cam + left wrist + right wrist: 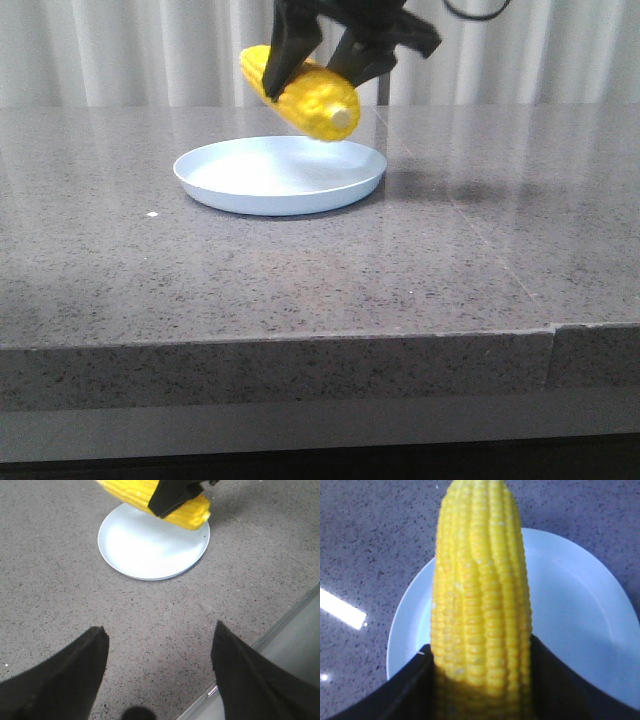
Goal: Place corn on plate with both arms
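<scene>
My right gripper (315,68) is shut on the yellow corn (300,92) and holds it in the air above the far part of the pale blue plate (280,175). The cob's pale stub end points toward the front right. In the right wrist view the corn (480,595) fills the middle between the black fingers (410,685), with the plate (580,615) beneath it. My left gripper (159,632) is open and empty over bare table, short of the plate (150,550). The held corn (150,497) shows in that view too. The left gripper is outside the front view.
The plate sits on a grey speckled stone table (300,270). The table's edge (280,625) runs close beside the left gripper. A pale curtain (120,50) hangs behind the table.
</scene>
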